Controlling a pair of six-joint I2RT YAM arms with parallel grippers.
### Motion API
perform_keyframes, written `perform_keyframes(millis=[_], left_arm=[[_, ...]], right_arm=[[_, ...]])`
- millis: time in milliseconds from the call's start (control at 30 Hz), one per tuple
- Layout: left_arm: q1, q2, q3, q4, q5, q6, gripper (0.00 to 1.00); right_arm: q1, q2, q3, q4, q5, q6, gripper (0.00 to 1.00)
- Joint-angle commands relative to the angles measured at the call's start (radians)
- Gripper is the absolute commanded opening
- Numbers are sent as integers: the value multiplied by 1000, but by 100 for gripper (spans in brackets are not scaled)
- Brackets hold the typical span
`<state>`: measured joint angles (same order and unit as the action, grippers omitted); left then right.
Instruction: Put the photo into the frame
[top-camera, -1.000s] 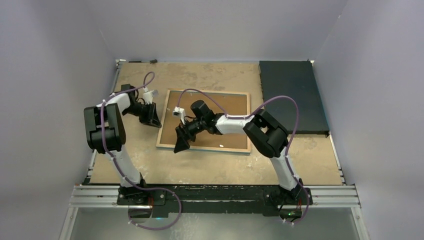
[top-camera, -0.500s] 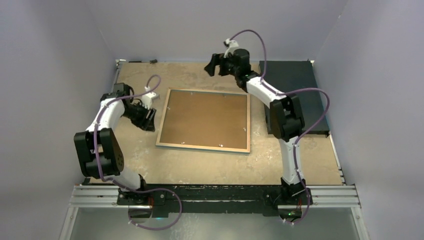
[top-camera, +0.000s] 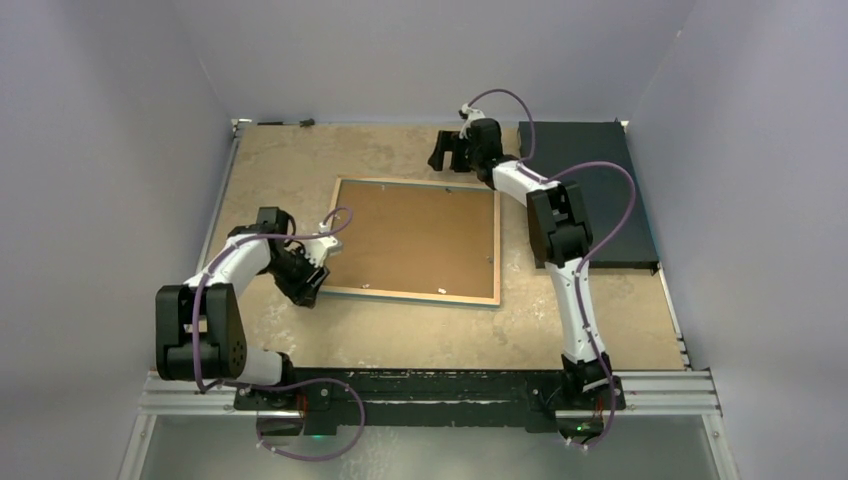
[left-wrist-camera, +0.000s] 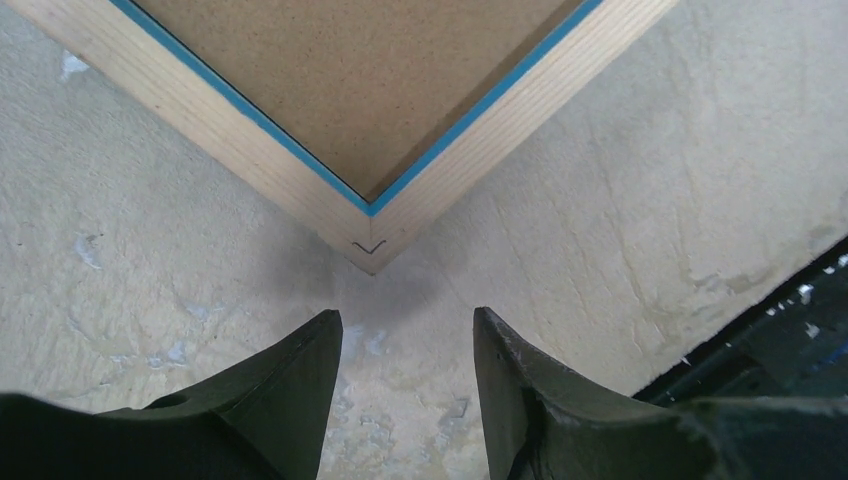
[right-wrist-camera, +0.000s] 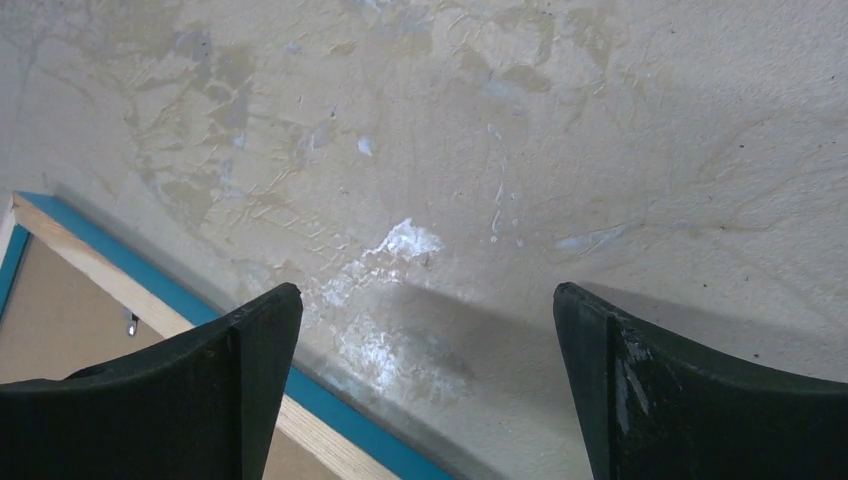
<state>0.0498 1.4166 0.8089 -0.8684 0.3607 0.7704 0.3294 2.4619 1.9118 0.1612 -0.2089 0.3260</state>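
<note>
The left gripper's (left-wrist-camera: 407, 325) jaws stand partly apart with nothing between them. The near-left corner of the frame (left-wrist-camera: 250, 150) lies just ahead of the gap, apart from both fingertips. The frame rests flat on the table (top-camera: 290, 160), rear side up (a thin blue edge shows inside the pale wooden rim), with a brown backing board (left-wrist-camera: 370, 70) filling it. The right gripper (right-wrist-camera: 425, 300) has its jaws spread wide and empty over bare tabletop just past the frame's far edge; that edge runs below its left finger. A dark mat (top-camera: 585, 190) lies off to the right gripper's right.
</note>
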Motion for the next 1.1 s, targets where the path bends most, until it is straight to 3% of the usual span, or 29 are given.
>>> perform_keyframes(millis=[0, 133, 600, 833, 1067], left_arm=[[-11, -11, -52, 197, -66, -87, 50], [-12, 15, -47, 308, -93, -162, 50], [-11, 291, 120, 565, -203, -386, 48], [-27, 498, 345, 538, -149, -453, 46], [-39, 492, 364, 449, -54, -412, 39]], right_arm=[[-13, -52, -52, -45, -51, 49, 99], [-15, -136, -214, 14, -117, 99, 99], [36, -503, -787, 132, -90, 223, 96], [172, -723, -1070, 126, 64, 317, 96], [203, -879, -1208, 51, 203, 379, 96]])
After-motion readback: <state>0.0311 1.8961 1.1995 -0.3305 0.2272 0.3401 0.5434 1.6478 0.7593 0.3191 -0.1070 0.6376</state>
